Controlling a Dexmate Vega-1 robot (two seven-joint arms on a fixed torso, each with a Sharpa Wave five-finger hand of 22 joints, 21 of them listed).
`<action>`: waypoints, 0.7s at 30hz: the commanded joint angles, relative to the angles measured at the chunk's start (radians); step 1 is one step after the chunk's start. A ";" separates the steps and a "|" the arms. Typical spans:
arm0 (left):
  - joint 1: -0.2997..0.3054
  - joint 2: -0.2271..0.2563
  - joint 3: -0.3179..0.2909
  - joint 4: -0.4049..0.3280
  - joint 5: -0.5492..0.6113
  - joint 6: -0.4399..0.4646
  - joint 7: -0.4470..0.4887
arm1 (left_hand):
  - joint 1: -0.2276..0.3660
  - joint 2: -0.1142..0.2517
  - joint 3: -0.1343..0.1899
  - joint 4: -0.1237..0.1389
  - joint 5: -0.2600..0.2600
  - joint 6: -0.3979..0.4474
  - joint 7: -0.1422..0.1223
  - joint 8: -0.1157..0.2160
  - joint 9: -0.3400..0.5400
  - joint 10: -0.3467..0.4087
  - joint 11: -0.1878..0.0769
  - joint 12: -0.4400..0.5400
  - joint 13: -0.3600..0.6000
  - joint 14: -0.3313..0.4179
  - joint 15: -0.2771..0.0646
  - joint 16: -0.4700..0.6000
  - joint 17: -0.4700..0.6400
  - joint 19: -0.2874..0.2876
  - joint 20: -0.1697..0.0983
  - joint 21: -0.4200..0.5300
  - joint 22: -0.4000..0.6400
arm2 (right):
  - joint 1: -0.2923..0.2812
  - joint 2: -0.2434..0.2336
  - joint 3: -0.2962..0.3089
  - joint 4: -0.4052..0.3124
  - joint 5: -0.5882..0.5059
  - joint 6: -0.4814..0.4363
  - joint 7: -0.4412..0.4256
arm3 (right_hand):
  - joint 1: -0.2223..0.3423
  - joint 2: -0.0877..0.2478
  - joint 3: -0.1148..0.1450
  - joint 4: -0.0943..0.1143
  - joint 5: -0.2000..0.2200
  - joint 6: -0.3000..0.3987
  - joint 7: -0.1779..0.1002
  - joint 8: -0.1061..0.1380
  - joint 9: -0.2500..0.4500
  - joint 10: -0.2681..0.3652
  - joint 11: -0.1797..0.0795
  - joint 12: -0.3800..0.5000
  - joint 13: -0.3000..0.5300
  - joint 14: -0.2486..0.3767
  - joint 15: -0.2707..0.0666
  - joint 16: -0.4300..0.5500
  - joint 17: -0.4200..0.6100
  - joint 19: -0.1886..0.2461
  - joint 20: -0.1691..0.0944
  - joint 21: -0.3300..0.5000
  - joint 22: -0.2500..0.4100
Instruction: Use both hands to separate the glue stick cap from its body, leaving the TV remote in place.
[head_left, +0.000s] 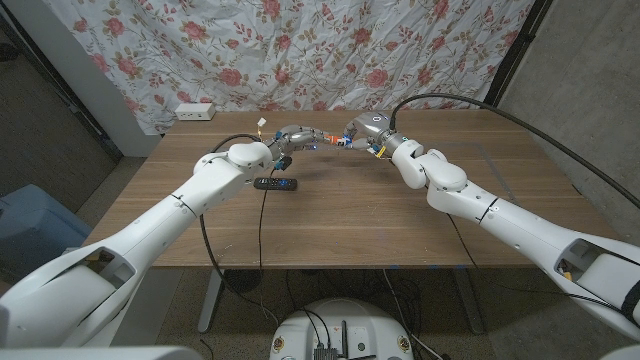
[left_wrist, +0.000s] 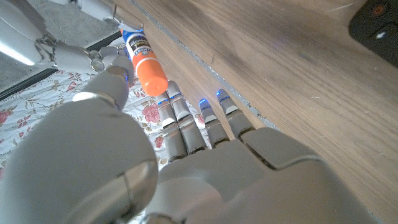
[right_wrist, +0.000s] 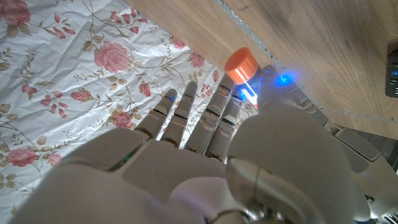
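My right hand (head_left: 362, 131) holds the glue stick (left_wrist: 138, 55) above the far middle of the table, pinching its blue-and-white body (right_wrist: 250, 94) between thumb and fingers. The orange cap (right_wrist: 241, 64) is on the body and sticks out past the fingers. My left hand (head_left: 293, 137) faces it with its fingers spread; the cap (left_wrist: 151, 74) lies just off those fingertips (left_wrist: 171, 94), and I see no grip on it. The black TV remote (head_left: 275, 183) lies on the table nearer me, to the left of centre, with both hands beyond it.
A white power strip (head_left: 195, 111) lies at the table's far left edge, in front of the flowered curtain (head_left: 330, 50). Cables trail over the wooden table (head_left: 350, 220) from both arms. The remote's end shows in the wrist views (left_wrist: 376, 22) (right_wrist: 393, 71).
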 joint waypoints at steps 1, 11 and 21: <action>0.004 0.003 -0.005 -0.008 -0.005 0.011 0.009 | 0.018 0.001 -0.007 0.001 0.006 0.024 0.001 -0.005 0.000 0.023 -0.003 -0.001 0.003 0.019 -0.016 0.007 0.002 0.012 -0.002 0.006 0.001 | 0.001 0.002 -0.004 0.002 -0.003 -0.007 -0.003 | 0.007 0.010 -0.002 0.001 0.008 0.038 -0.027 0.003 0.003 0.007 0.003 0.001 0.002 0.005 -0.124 0.007 0.005 0.004 0.001 -0.002 0.002; -0.005 -0.002 0.001 0.000 0.002 0.018 0.014 | 0.047 0.012 -0.012 0.000 0.010 0.060 -0.004 -0.013 0.001 0.055 -0.014 -0.006 0.003 0.036 -0.022 0.005 0.002 0.024 -0.002 0.005 0.001 | -0.004 -0.001 -0.001 -0.006 0.000 -0.004 -0.011 | 0.011 0.010 -0.003 0.000 0.008 0.042 -0.027 0.003 0.004 0.008 0.003 0.002 0.003 0.004 -0.125 0.007 0.004 0.004 0.001 -0.002 0.002; -0.011 -0.007 0.009 0.011 0.007 0.011 0.006 | 0.060 0.015 -0.016 0.000 0.012 0.068 -0.007 -0.021 0.001 0.060 -0.018 -0.012 0.003 0.040 -0.025 0.003 0.002 0.029 -0.006 0.005 0.001 | -0.009 -0.006 0.002 -0.015 0.002 0.001 -0.013 | 0.014 0.011 -0.004 0.000 0.007 0.044 -0.027 0.002 0.004 0.010 0.003 0.002 0.003 0.005 -0.124 0.008 0.005 0.005 0.002 -0.002 0.002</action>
